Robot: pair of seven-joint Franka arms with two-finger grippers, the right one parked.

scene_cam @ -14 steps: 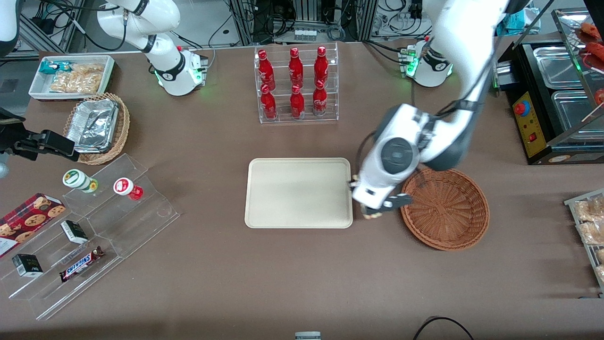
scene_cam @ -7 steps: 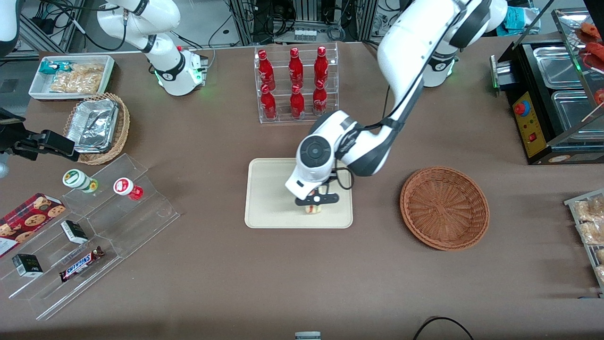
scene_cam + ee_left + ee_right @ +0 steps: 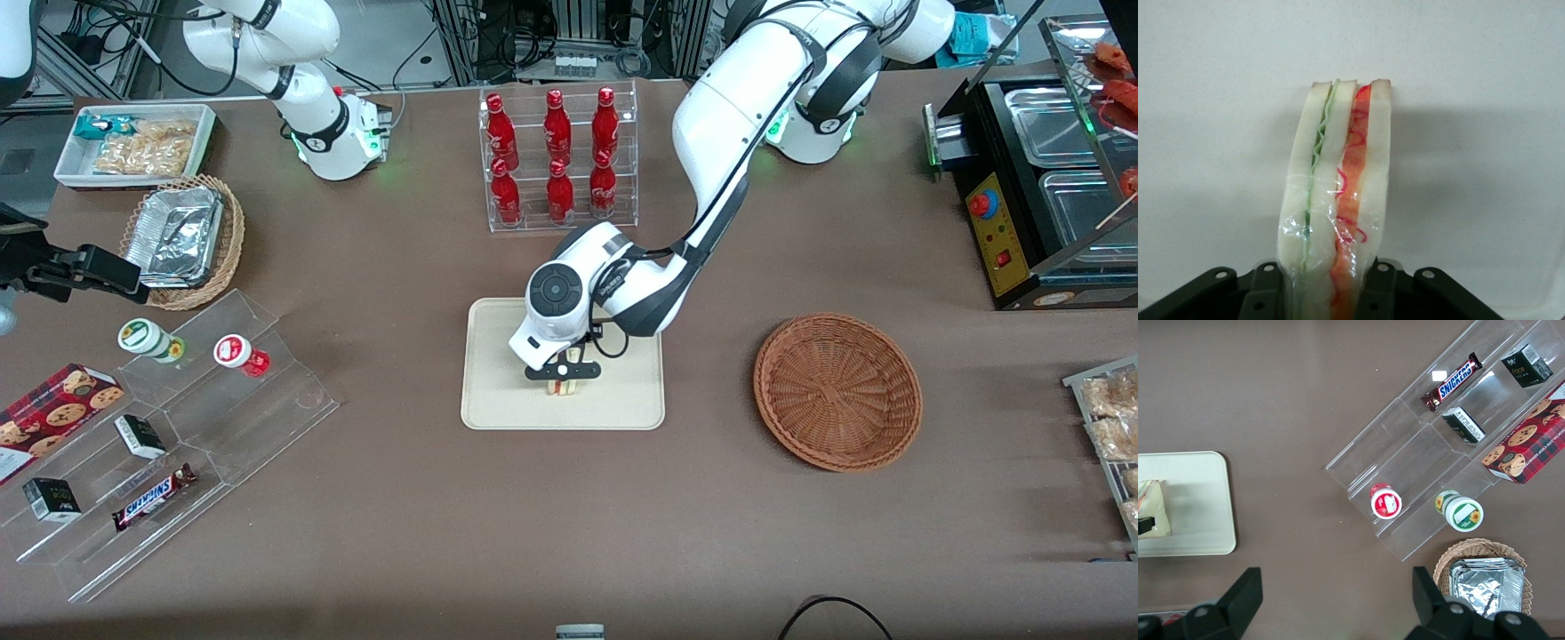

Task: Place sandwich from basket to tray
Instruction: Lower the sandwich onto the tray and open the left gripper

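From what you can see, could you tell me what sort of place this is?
Probably a mock snack counter in a robot lab: bottles in a rack, a hot-food warmer, and the gripper holding a sandwich over a tray.

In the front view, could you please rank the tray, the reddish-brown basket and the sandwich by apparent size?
1. Tray, largest.
2. Basket, somewhat smaller.
3. Sandwich, far smallest, held over the tray by the gripper, which partly hides it.

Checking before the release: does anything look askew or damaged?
Nothing stands out. The gripper holds the sandwich over the tray, wrap intact; the basket sits upright and empty.
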